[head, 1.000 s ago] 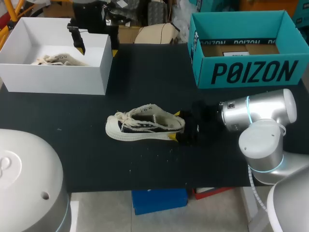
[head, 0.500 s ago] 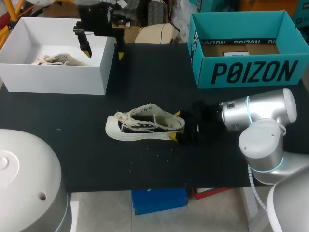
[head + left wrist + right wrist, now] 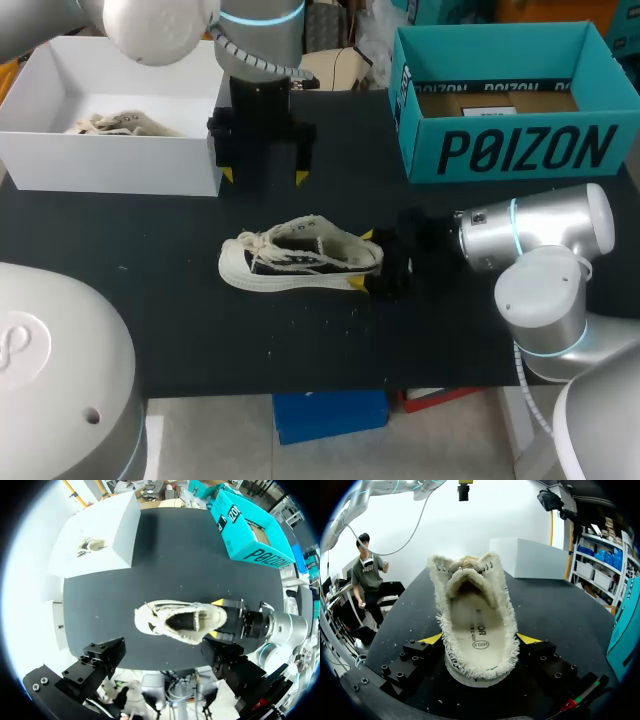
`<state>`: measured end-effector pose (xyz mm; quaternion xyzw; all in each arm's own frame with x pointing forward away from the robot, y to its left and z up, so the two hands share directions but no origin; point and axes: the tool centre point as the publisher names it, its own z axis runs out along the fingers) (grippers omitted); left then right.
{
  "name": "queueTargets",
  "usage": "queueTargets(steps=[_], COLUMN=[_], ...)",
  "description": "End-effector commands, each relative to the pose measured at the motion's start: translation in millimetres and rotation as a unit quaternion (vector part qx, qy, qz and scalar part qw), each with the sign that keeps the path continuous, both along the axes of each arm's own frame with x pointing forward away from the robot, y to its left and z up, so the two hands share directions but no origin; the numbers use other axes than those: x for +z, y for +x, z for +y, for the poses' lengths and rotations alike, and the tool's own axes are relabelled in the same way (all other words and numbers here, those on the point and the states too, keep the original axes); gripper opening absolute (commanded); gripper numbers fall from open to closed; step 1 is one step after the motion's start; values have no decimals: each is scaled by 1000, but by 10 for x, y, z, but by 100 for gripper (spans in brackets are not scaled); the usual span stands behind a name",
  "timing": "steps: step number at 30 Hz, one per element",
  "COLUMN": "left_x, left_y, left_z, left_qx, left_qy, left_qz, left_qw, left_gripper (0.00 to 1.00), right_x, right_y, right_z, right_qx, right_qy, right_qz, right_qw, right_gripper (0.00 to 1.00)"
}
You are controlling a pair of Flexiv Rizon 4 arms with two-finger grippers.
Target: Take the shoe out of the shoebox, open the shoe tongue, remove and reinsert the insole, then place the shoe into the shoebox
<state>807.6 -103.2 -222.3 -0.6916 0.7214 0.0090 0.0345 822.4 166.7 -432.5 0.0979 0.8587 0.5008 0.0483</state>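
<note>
A cream canvas shoe [image 3: 300, 258] with frayed edges lies on its sole mid-table, toe toward the left. My right gripper [image 3: 363, 260] is shut on its heel, one yellow tip on each side. In the right wrist view the shoe [image 3: 475, 620] fills the space between the fingers, tongue up and insole [image 3: 476, 630] showing. My left gripper [image 3: 265, 177] hangs open above the table just behind the shoe, holding nothing. The left wrist view looks down on the shoe [image 3: 177, 622] from above. The white shoebox [image 3: 120, 165] stands at the back left.
A second cream shoe [image 3: 120, 125] lies inside the white shoebox. A teal open box [image 3: 520, 150] stands at the back right. Bare black tabletop [image 3: 200, 330] lies in front of the shoe and to its left.
My left arm has swung from over the white shoebox's right wall toward the table's middle and now hangs behind the shoe. The right arm and the shoe have stayed put.
</note>
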Motion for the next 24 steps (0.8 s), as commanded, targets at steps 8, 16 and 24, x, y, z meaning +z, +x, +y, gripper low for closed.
queueTargets(steps=[8,16,24], left_x=[-504,-838,-1031], left_y=[-180,-122,-36], left_z=[-194,-353,-453], left_qx=[-31,-61,-77], left_qy=[43,81,114], left_qz=[10,38,56], left_qw=[999,994,989], left_gripper=[100,100,100], right_x=[-29,-29,-29], right_y=[7,7,7], right_z=[-1,-1,-1], right_qx=[-1,-1,-1], right_qy=[-1,-1,-1], right_qz=[0,0,0], right_qw=[1000,1000,1000], right_gripper=[0,0,0])
